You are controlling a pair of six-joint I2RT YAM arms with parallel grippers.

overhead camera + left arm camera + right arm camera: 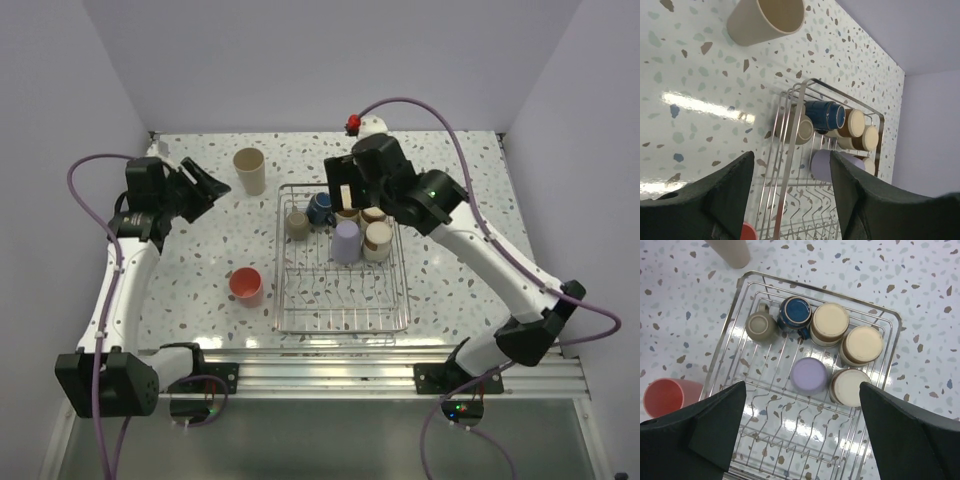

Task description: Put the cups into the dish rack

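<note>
**Table** (200,250): white speckled top, carrying everything listed.

**Dish rack** (340,300): silver wire basket, centre of the overhead view. Its near half is bare grid. Six cups are clustered at its far end.

- Grey-tan mug (761,326): far left corner of the rack.
- Dark blue mug (795,312): just beside the grey-tan mug, on its right.
- Three cream-topped cups with brown sides: two in the far row (829,322) (862,344), and one nearer (850,386).
- Lavender tumbler (809,375): just left of the nearer cream-topped cup.

**Outside the rack:**

- Tall beige tumbler (249,170): upright, mouth up, upper left of the rack and apart from it.
- Coral-pink cup (246,285): upright, mouth up, just beside the rack's left edge.

**Left gripper** (205,185): upper left of the overhead view, near the beige tumbler. Its fingers are spread and hold nothing.

**Right gripper** (802,430): over the rack's far end, above the cup cluster. Its fingers are spread wide and empty.
</note>
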